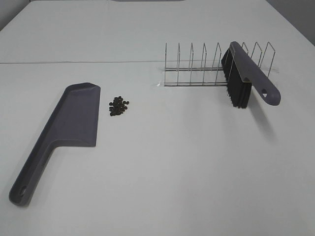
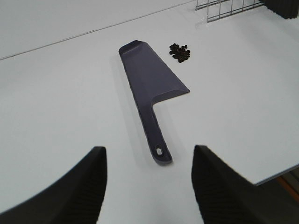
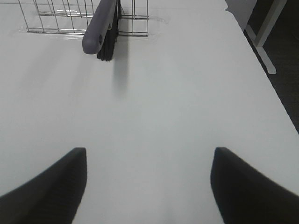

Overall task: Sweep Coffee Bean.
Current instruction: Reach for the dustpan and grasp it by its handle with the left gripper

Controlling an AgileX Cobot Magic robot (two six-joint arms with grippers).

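A small heap of dark coffee beans [image 1: 118, 105] lies on the white table, just right of the grey dustpan [image 1: 64, 130], which lies flat with its handle toward the front left. The beans [image 2: 180, 51] and dustpan [image 2: 148, 88] also show in the left wrist view. The grey brush [image 1: 243, 78] with black bristles rests in a wire rack [image 1: 206, 66] at the back right; its handle end [image 3: 96, 35] shows in the right wrist view. My left gripper [image 2: 148, 186] is open and empty, short of the dustpan handle. My right gripper [image 3: 148, 186] is open and empty, well short of the brush.
The table's right edge [image 3: 261, 70] shows in the right wrist view, with a table leg and dark floor beyond. A seam [image 1: 74, 62] runs across the table behind the dustpan. The table's front corner [image 2: 275, 175] shows in the left wrist view.
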